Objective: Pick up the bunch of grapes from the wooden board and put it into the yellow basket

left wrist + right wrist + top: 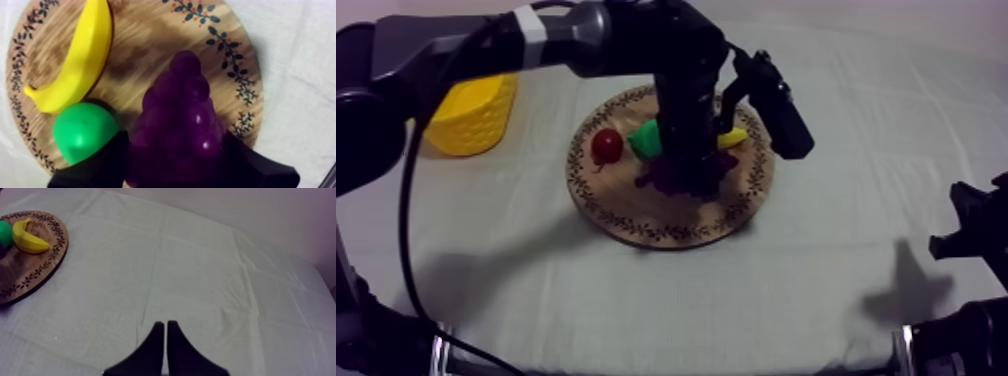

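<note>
Purple plastic is my read on the bunch of grapes (180, 125): a toy, so probably light and fairly stiff, with a glossy, lumpy surface that could slip if pinched on a single bead. It lies on the wooden board (145, 40), shaped like a cone. Its long axis runs straight out from the left gripper (174, 136), narrow tip pointing away toward the board's patterned rim and fat end nearest the fingers. The widest part is the best place to take it, across the short width, and that's where the two black fingers sit, one on each flank. They look pressed against it and closed round it, though I can't swear how firm the squeeze is from this angle. The pear (82, 132) is just beside the bunch and touching the near finger, so it might get nudged on the lift. The banana (80, 60) lies beyond the pear, and the small red fruit (606, 146) is near the board's rim on the basket side. The yellow basket (476, 115) stands well apart on the cloth (666, 300). The right gripper (165, 325) hangs over bare cloth, fingers together in a narrow wedge, holding nothing.
</note>
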Motion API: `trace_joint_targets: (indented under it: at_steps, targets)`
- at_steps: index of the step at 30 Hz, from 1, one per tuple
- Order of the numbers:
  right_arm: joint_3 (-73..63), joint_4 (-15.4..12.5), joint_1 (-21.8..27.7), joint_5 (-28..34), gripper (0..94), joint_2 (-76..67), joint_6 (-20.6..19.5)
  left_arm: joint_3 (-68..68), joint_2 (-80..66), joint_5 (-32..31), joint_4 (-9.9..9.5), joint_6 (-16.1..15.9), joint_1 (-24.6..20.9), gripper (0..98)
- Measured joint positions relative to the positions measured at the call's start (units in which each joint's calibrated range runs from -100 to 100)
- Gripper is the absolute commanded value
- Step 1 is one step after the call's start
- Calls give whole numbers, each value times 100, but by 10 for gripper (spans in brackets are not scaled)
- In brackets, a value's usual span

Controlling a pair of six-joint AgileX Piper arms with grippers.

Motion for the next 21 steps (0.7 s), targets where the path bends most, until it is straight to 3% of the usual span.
trace_joint_targets:
  at_steps: [21]
  targets:
    - [0, 0, 0, 0, 3, 0, -3, 244, -2060, 956, -203, 224, 336, 478]
